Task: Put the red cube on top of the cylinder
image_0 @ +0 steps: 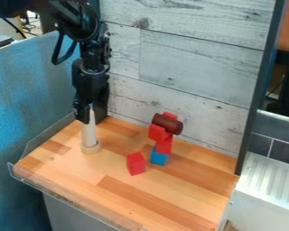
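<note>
Red cube (136, 164) near, cylinder (167, 124) beyond
The cube stands left of a blue block (159, 158); red blocks (164, 143) above that bear the sideways cylinder. Left, the gripper (85, 116) hangs at a pale post (90, 135), open or closed, one cannot tell.

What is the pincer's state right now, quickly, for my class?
Pincer: at the top of the pale post; whether open or closed cannot be told.

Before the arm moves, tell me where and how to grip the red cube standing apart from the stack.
I'd come down from above and pinch two opposite upright faces of the red cube: its sides look flat and its top uncovered. The side facing the blue block looks tighter.
</note>
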You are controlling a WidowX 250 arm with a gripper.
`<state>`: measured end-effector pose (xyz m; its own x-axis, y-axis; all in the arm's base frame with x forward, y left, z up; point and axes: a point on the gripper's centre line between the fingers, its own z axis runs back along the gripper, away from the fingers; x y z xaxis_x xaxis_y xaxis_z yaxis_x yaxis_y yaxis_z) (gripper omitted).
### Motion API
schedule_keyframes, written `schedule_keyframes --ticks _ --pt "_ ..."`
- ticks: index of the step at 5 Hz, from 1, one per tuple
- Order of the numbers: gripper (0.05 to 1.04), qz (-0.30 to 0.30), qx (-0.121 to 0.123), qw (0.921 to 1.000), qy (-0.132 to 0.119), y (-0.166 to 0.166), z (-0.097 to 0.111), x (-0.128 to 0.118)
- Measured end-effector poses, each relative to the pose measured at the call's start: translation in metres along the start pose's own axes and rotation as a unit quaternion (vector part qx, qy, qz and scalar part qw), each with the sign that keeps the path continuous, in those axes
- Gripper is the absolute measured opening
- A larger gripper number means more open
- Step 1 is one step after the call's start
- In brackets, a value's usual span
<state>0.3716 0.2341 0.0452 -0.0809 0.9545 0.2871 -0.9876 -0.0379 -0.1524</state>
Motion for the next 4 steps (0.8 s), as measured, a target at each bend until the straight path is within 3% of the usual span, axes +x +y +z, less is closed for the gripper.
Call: schedule_keyframes --ticks 1,2,3,4 --pt "1.001 -0.006 0.019 0.9997 0.012 0.008 -0.017 -0.008" --pt "1.001 -0.038 0.008 0.999 0.02 0.019 -0.018 -0.018" --pt "1.001 -0.066 -0.038 0.997 0.012 0.019 0.004 -0.015" --pt "1.001 -0.102 -0.069 0.9924 0.01 0.027 0.012 -0.01"
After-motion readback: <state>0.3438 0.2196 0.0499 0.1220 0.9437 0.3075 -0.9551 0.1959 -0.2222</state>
